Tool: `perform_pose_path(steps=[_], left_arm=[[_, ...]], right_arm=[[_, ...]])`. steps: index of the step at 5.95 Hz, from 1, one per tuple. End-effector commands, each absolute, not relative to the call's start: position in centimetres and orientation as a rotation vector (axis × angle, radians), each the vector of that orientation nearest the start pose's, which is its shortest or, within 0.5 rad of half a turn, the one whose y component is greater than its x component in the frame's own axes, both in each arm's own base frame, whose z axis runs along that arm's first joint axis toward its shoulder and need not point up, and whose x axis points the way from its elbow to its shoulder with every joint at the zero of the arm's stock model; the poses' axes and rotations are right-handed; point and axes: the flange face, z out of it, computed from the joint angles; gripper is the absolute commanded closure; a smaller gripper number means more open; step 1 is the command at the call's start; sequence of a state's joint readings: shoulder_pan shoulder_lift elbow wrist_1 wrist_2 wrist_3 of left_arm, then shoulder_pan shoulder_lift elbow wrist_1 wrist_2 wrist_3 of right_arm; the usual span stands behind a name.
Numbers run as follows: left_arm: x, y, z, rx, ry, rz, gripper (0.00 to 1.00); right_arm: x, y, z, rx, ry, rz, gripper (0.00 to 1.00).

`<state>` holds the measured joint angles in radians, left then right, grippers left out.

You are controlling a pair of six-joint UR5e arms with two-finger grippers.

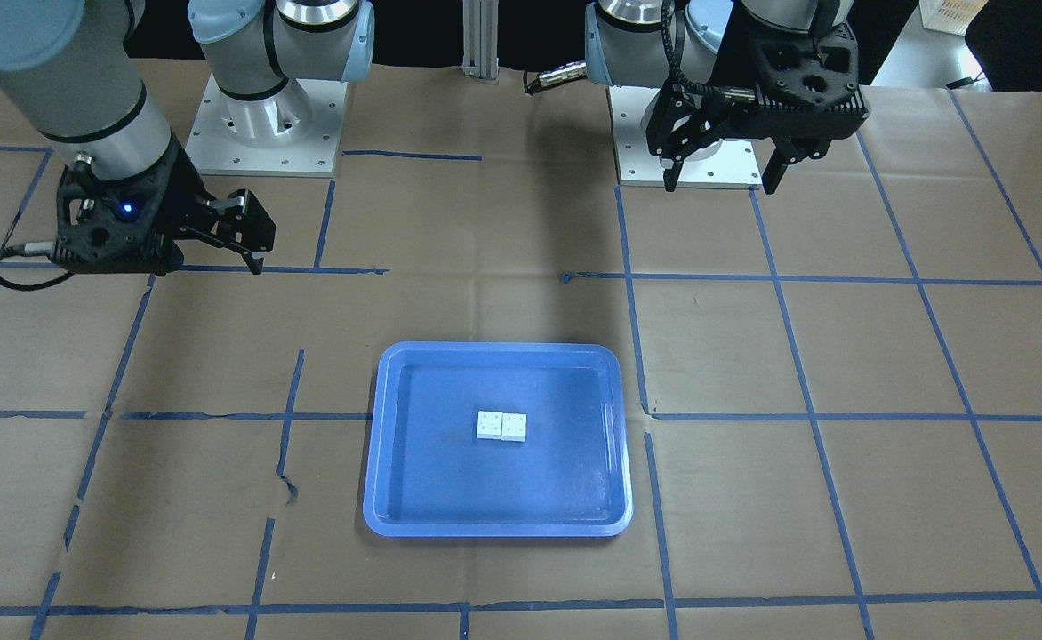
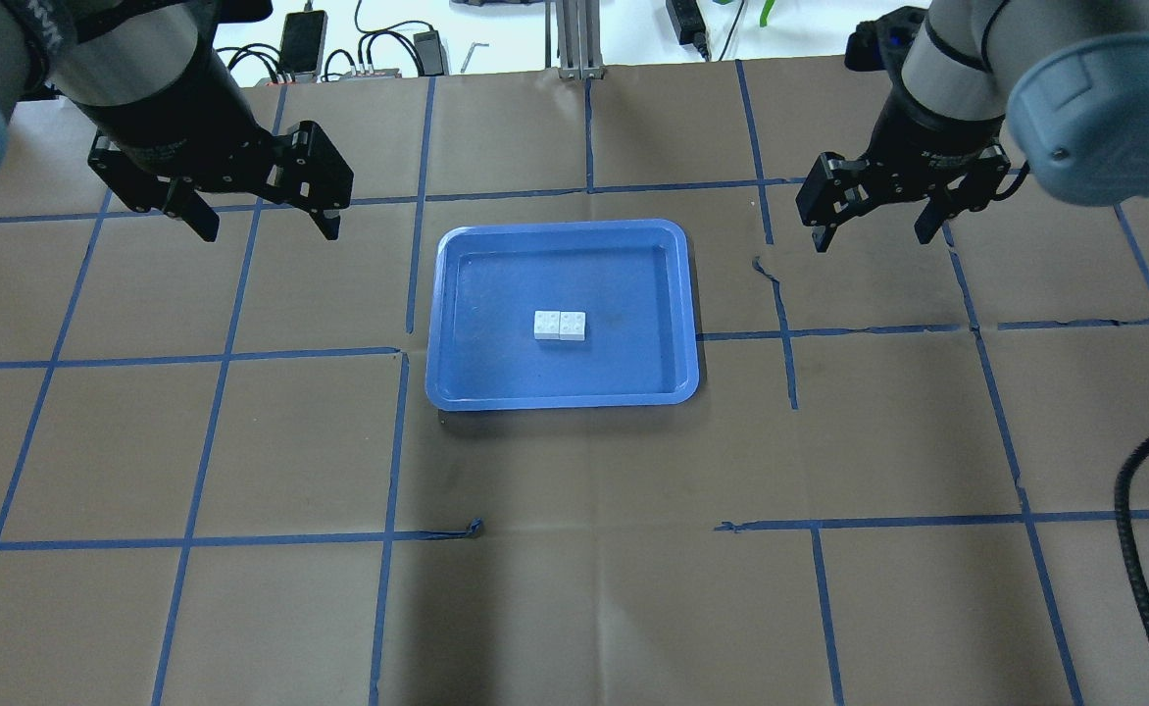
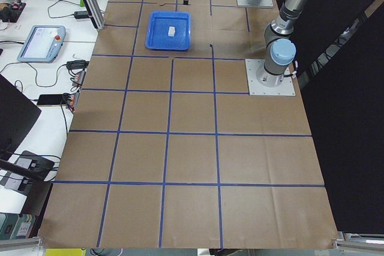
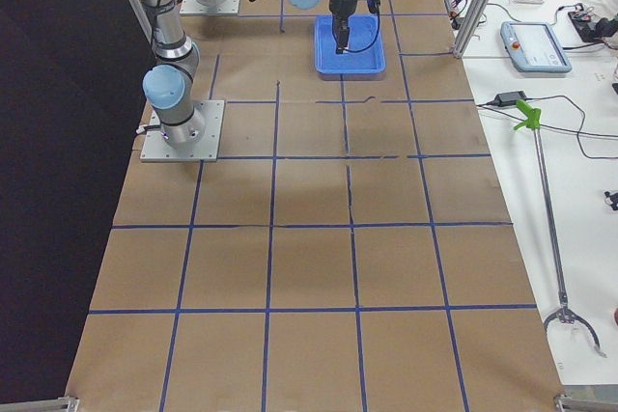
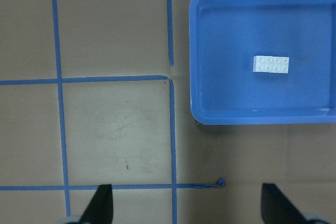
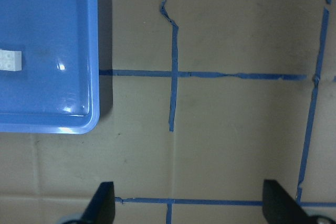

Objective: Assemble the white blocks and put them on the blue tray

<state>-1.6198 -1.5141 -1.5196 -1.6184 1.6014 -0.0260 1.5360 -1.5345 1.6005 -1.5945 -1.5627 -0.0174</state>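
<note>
The two white blocks [image 2: 560, 326] lie joined side by side in the middle of the blue tray [image 2: 457, 294]. They also show in the front view [image 1: 501, 427] and the left wrist view [image 5: 270, 64]. The tray shows in the front view [image 1: 383, 480] and both wrist views [image 5: 210, 51] [image 6: 63, 35]. My left gripper [image 2: 261, 221] is open and empty, raised to the tray's left. My right gripper [image 2: 874, 235] is open and empty, raised to the tray's right. In the front view the left gripper [image 1: 718, 180] is at upper right and the right gripper [image 1: 250, 244] at upper left.
Brown paper with blue tape lines covers the table. Both arm bases [image 1: 263, 116] [image 1: 690, 151] stand at the robot's edge. A black cable [image 2: 1138, 549] runs along the right side. Side benches hold tablets and cables [image 3: 39, 43].
</note>
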Motion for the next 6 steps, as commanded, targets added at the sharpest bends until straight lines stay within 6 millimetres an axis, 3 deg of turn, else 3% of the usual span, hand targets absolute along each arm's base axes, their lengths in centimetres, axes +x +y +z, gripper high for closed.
perform_pose_path(steps=[1,6], left_arm=[[-15.25,-46.47,53.69,0.032,3.112,-0.100,0.01],[-15.34,-46.47,53.92,0.034,3.113,-0.107,0.01]], right_arm=[[12.27,-47.55,50.26,0.209,3.132,0.015,0.00],[12.65,-47.60,49.99,0.194,3.124,0.025,0.00]])
